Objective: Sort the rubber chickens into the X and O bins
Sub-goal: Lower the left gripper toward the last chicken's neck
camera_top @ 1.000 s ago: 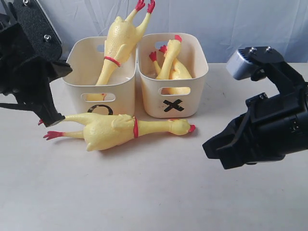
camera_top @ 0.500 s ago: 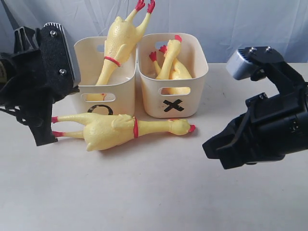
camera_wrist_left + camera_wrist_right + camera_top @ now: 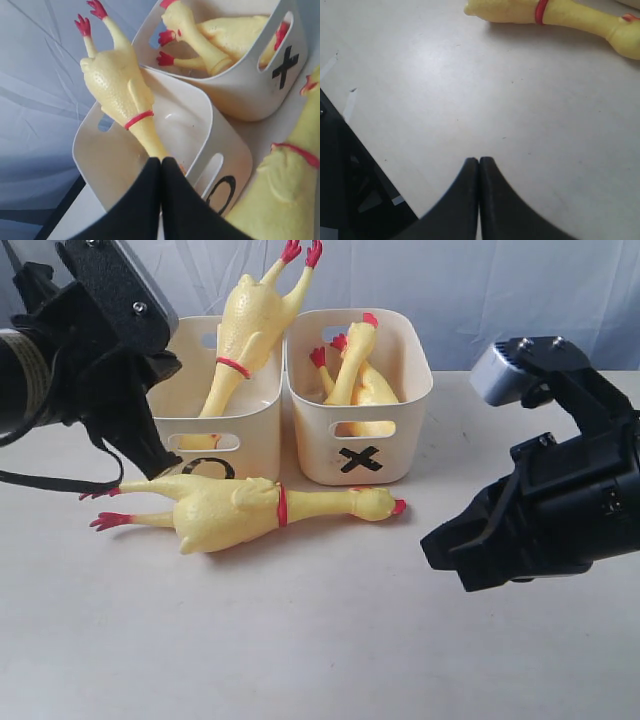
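Nearly done. Binned by the far edge of the table [image 3: 300, 640]: banded long yellow rubber chicken [image 3: 245, 325] in cream plastic O tub [image 3: 260, 440], two smaller chickens [image 3: 355, 375] in X tub [image 3: 400, 440]. Left to sort: fourth chicken [image 3: 235, 510], lying just before the tubs. Left end effector [image 3: 161, 162] and right end effector [image 3: 479, 161] pinched together, empty.

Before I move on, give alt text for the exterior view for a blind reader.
A large rubber chicken lies on the table before two bins; the O bin holds one chicken feet-up, the X bin two chickens. The left gripper, shut, hovers at the O bin; the right gripper hangs apart.
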Controlling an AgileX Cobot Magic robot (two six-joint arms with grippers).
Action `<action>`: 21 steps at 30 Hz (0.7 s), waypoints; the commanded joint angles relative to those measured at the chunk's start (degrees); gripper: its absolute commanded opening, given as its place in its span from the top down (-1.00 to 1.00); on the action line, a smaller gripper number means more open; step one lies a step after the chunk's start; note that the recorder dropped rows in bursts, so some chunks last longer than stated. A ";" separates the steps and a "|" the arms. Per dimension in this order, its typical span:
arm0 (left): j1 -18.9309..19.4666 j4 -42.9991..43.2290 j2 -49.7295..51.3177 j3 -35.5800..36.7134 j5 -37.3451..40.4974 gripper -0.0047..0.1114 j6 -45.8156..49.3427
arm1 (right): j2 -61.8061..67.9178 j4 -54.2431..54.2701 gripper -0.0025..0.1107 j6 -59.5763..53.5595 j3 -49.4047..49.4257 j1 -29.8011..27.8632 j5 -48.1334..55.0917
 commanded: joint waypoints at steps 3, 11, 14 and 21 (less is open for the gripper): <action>-0.42 9.49 1.74 0.27 -7.22 0.91 -13.59 | -0.20 0.21 0.97 -0.13 0.24 -0.10 -0.36; -0.42 23.80 2.57 0.37 -13.08 0.91 -32.09 | -0.20 0.21 0.97 -0.13 0.24 -0.10 -0.36; -0.42 22.44 2.57 0.37 -12.00 0.91 -30.61 | -0.20 0.21 0.97 -0.13 0.24 -0.10 -0.36; -0.42 -10.66 2.57 0.37 -7.44 0.92 -0.29 | -0.20 0.18 0.97 -0.13 0.24 -0.10 -0.64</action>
